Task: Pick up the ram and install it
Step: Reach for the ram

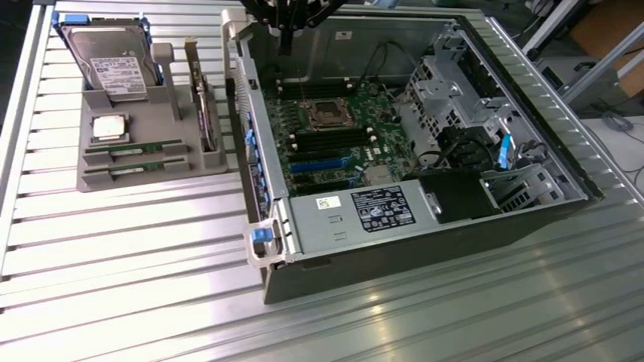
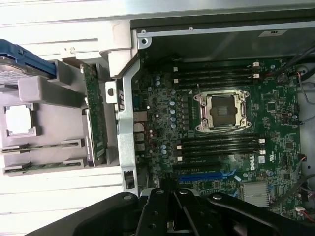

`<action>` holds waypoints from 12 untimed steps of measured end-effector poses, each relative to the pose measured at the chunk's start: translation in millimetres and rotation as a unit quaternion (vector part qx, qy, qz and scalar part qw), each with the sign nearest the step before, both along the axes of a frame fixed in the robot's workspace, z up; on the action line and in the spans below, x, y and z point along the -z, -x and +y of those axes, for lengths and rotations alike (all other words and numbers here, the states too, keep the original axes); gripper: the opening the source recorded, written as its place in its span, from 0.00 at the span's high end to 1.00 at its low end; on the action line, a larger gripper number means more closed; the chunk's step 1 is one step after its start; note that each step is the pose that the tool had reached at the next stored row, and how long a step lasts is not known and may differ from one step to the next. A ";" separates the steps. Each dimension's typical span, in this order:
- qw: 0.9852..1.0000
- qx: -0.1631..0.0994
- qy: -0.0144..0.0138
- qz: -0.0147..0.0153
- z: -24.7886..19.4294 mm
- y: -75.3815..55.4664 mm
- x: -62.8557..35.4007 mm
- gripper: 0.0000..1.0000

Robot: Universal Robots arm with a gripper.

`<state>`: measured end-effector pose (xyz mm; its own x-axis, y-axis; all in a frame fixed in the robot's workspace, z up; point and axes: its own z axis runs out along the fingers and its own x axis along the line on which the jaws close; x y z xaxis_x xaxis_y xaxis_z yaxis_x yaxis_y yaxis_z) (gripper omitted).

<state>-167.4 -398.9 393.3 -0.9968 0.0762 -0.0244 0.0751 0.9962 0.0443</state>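
The black metal pincer [image 1: 286, 41] hangs over the far rim of the open grey steel computer case [image 1: 453, 249]. Its fingers are pressed fully together and grip nothing. In the wrist view the closed pincer [image 2: 171, 206] sits above the green motherboard [image 2: 221, 147], whose black memory slots [image 2: 216, 145] are bare.

In the exterior view, one long, narrow green circuit-board ram stick [image 1: 134, 148] stands on its long edge in a slot of the grey plastic tray [image 1: 151, 128]. It is well apart from the pincer, between seven and eight o'clock of it and outside the case. Its twin stick [image 1: 134, 170] lies parallel just beside it, at six o'clock. A square silver CPU chip [image 1: 108, 128] rests at twelve o'clock of the sticks, with a silver hard drive [image 1: 111, 64] beyond it.

The wrist view shows the ram stick [image 2: 42, 147] and twin stick [image 2: 42, 167] untouched in the tray [image 2: 54, 113].
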 end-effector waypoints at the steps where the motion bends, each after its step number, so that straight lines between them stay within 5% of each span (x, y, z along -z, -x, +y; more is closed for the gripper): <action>1: 1.000 0.000 0.000 0.000 0.0 0.4 0.0 0.89; 12: 1.000 0.000 0.000 0.000 0.0 4.0 0.0 0.89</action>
